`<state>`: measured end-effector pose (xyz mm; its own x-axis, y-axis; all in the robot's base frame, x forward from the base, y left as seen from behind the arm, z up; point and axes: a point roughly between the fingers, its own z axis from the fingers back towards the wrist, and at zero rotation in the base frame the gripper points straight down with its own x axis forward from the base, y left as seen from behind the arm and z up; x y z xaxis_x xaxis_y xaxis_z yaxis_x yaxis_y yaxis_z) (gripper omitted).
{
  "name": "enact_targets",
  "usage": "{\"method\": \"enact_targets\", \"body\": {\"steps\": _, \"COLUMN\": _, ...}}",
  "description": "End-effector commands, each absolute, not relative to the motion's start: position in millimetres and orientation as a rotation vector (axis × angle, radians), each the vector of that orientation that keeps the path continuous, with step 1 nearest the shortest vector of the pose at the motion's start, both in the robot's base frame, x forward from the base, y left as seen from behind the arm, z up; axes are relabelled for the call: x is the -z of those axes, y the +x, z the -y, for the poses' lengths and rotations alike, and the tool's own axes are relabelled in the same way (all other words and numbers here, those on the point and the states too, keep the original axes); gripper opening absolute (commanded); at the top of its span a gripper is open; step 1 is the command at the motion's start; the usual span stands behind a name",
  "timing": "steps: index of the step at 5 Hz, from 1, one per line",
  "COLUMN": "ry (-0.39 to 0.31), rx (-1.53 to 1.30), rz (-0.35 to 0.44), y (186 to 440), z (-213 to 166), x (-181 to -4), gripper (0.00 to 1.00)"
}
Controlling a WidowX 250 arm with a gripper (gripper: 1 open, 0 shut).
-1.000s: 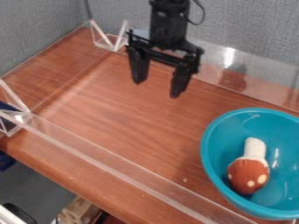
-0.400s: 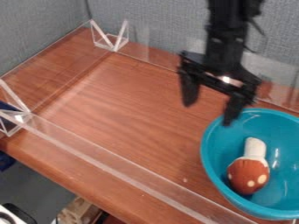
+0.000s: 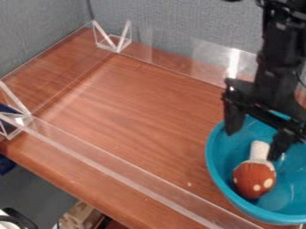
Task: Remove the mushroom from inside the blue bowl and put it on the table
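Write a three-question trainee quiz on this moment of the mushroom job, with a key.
1. True or false: the mushroom already lies on the table.
2. Multiple choice: the gripper is A) shut on the mushroom, B) open above the blue bowl, C) open over the table's far left corner.
3. In a few words: how does the mushroom lie in the bowl?

Key:
1. False; it is inside the bowl.
2. B; the jaws stand apart with nothing between them, over the bowl's far rim.
3. On its side, reddish-brown cap toward the camera, cream stem pointing away toward the gripper.
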<state>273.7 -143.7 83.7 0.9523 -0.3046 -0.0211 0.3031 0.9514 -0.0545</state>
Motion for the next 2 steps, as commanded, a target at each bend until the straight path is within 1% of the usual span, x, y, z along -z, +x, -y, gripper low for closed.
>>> {"method": "enact_targets", "body": {"steps": 1, "ry": -0.067, "rx": 0.324, "rz": 0.024, "y": 270.1, "z": 151.6, "x": -92.4, "gripper": 1.0}}
{"method": "enact_targets", "body": {"steps": 2, "ry": -0.074, "rx": 0.312, "rz": 0.049, "y": 266.3, "z": 151.1, "x": -96.0, "gripper": 1.0}}
